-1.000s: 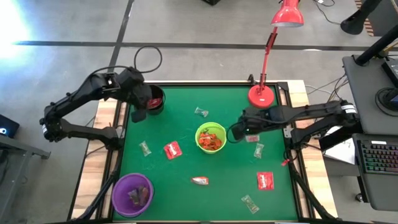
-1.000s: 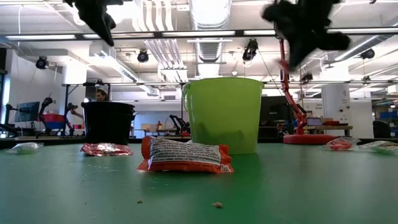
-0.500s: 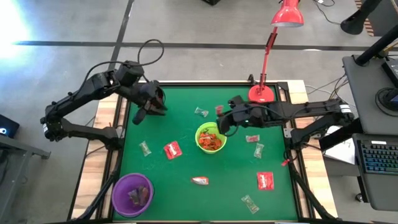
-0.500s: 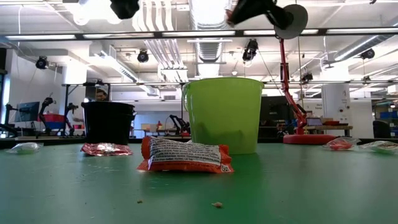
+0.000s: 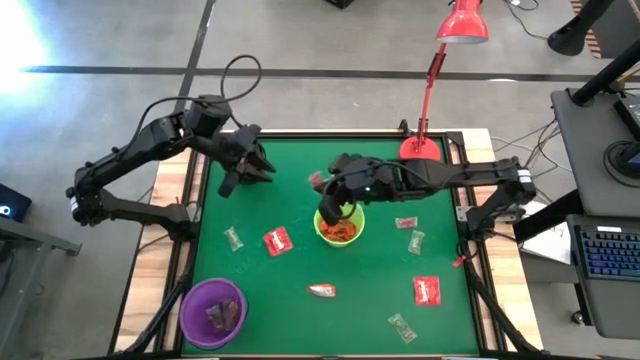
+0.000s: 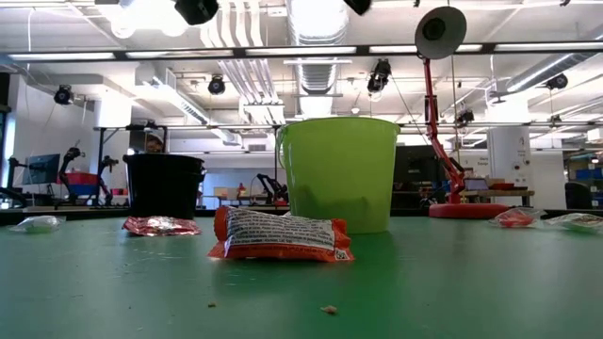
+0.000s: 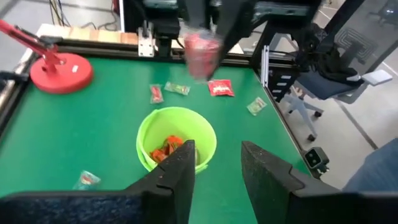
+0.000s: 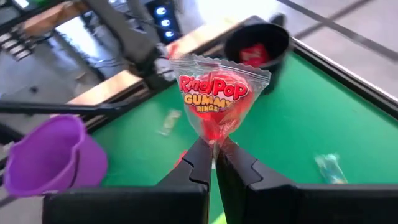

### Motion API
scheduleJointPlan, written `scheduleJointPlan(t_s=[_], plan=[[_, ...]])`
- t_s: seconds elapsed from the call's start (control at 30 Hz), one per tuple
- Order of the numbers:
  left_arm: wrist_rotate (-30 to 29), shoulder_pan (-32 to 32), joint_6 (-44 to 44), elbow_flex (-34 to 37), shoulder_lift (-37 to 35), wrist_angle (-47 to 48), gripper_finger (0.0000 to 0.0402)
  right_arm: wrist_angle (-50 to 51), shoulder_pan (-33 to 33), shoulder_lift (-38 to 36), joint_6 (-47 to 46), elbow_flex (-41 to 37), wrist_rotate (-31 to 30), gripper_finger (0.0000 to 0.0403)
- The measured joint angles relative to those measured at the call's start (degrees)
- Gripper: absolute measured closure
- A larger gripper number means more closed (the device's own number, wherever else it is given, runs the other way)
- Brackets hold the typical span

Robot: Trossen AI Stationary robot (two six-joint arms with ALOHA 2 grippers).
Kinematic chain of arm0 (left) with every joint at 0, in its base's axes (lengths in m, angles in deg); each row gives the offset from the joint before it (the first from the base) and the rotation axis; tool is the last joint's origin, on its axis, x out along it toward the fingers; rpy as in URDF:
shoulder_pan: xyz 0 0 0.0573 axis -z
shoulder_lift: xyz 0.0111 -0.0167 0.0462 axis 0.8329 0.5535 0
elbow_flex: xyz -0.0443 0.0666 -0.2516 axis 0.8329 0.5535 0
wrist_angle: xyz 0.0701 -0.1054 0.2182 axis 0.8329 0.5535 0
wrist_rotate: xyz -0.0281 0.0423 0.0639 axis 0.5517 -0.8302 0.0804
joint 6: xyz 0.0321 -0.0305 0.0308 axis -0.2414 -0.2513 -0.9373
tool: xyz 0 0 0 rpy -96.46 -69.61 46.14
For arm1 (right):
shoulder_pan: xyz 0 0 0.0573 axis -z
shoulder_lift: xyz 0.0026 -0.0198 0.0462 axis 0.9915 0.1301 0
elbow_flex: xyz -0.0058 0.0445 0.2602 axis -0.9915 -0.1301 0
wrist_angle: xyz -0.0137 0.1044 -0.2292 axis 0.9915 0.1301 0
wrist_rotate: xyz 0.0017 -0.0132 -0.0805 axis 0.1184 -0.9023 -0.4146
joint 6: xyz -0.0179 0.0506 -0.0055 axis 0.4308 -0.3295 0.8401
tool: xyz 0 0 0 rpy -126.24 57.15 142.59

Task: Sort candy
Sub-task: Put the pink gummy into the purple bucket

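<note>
Right wrist view shows the right gripper (image 8: 214, 155) with its two dark fingers pinched tight on the crimped tail of a ring-pop candy (image 8: 214, 102), a clear crinkly wrapper with red lettering around a round red sweet. From above, that gripper (image 5: 330, 208) hangs over the lime-green bowl (image 5: 340, 222), a smooth round plastic tub near the middle of the green felt tabletop (image 5: 300, 260), with orange-red wrappers (image 5: 343, 230) heaped inside it. The left gripper (image 5: 252, 162) hovers near the far left corner of the tabletop, its blunt dark fingers (image 7: 180, 168) parted with nothing between them, just beside the black bowl (image 8: 256, 45), which holds a red packet. Loose sweets lie scattered on the felt: a flat red packet (image 5: 277, 240) left of the green bowl, a pale twist wrapper (image 5: 233, 238) farther toward the left edge, a glossy orange-red wrapper (image 5: 321, 291) toward the near edge, another red packet (image 5: 427, 291) near the right edge, and clear twists (image 5: 415, 241) right of the bowl. A purple bowl (image 5: 212, 312) with a smooth rim sits at the near left corner. A red desk lamp (image 5: 421, 152) stands on its round base at the far right corner.
</note>
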Motion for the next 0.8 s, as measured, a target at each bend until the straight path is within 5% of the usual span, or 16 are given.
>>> scheduleJointPlan(t_s=[0.33, 0.8], plan=[[0.3, 2.5, 4.8, 0.0, 2.1, -4.3, 0.0219, 3.3, 0.4, 7.0, 9.8, 12.6, 1.0, 0.0394], [0.4, 2.9, 10.1, 0.0, 4.6, -10.8, 0.0214, 4.6, 2.3, 12.6, 12.5, 18.4, 2.3, 0.0394]])
